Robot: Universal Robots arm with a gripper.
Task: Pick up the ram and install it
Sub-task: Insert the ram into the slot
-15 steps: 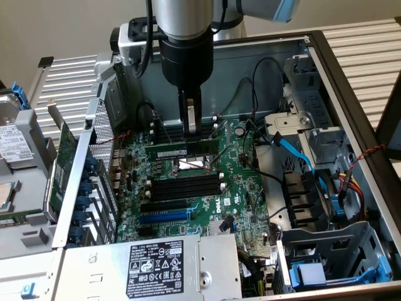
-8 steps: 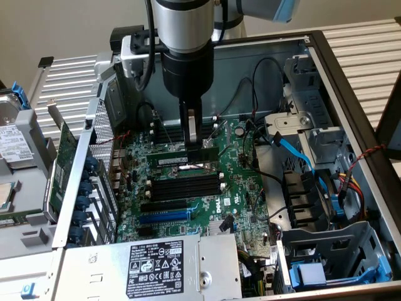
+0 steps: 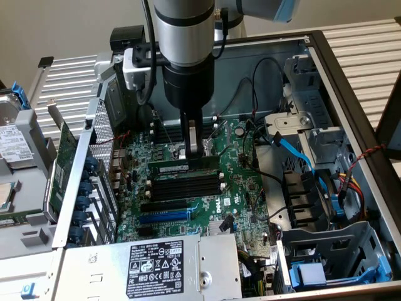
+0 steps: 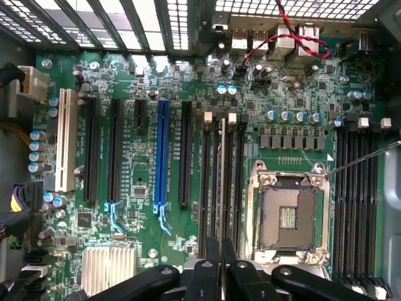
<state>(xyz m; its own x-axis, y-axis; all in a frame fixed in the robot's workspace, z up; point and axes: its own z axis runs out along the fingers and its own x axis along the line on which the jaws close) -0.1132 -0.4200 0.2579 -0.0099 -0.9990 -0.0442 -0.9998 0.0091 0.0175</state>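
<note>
The ram (image 3: 184, 165) is a long green stick standing on its edge over the black memory slots (image 3: 185, 187) of the motherboard (image 3: 241, 188) inside the open computer case. My gripper (image 3: 193, 152) comes straight down from the arm and is shut on the stick's middle. In the wrist view the ram (image 4: 222, 182) runs edge-on as a thin line between the dark fingers (image 4: 202, 276), lined up with the bank of slots (image 4: 207, 182) beside the CPU socket (image 4: 288, 213). Whether its lower edge sits in a slot, I cannot tell.
A large green expansion card (image 3: 62, 163) leans outside the case on the exterior view's left, near a hard drive (image 3: 9, 141). The power supply (image 3: 156, 263) lies in front. A blue cable (image 3: 294, 147) and drive cages (image 3: 326, 257) crowd the right side.
</note>
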